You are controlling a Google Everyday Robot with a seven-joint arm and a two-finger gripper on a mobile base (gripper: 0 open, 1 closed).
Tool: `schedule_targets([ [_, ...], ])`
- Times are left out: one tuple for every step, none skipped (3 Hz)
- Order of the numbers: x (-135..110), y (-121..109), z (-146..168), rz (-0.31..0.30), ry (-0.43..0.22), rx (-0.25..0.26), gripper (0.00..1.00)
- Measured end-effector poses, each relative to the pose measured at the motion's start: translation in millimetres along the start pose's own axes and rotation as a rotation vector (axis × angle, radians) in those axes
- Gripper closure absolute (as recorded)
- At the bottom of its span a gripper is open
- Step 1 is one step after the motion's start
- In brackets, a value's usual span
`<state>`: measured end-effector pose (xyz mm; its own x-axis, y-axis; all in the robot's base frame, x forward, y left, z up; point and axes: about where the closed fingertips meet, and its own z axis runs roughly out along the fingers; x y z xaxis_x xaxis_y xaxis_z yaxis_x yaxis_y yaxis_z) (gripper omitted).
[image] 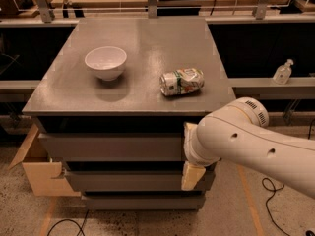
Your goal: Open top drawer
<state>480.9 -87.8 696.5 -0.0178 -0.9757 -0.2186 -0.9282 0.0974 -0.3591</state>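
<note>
The top drawer, shut just under the tabletop, stretches its long front sideways to the left of the gripper, which sits against its right end; the gripper is wide open.

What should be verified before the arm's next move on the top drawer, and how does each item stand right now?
1. Top drawer front in view and identified: ok.
2. Gripper level with that front: ok. It hangs at the cabinet's right front, by the top drawer front.
3. Hold on the top drawer: cannot tell. The arm covers the drawer's right end.
4. Drawer pulled out: not ok. No interior shows.
5. Bowl and can back from the cabinet top's front edge: ok.
6. Cardboard box out of the drawer's path: ok. It sits beside the cabinet's left side.
</note>
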Motion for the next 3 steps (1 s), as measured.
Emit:
schedule_targets([
  [-9.4,-9.3,19.7,-0.033,-0.029,0.054,0.00],
  [-17.0,-18.3,39.3,-0.052,-0.041,0.085,0.00],
  [-20.8,-26.3,54.5,-0.052,-0.052,0.094,0.00],
])
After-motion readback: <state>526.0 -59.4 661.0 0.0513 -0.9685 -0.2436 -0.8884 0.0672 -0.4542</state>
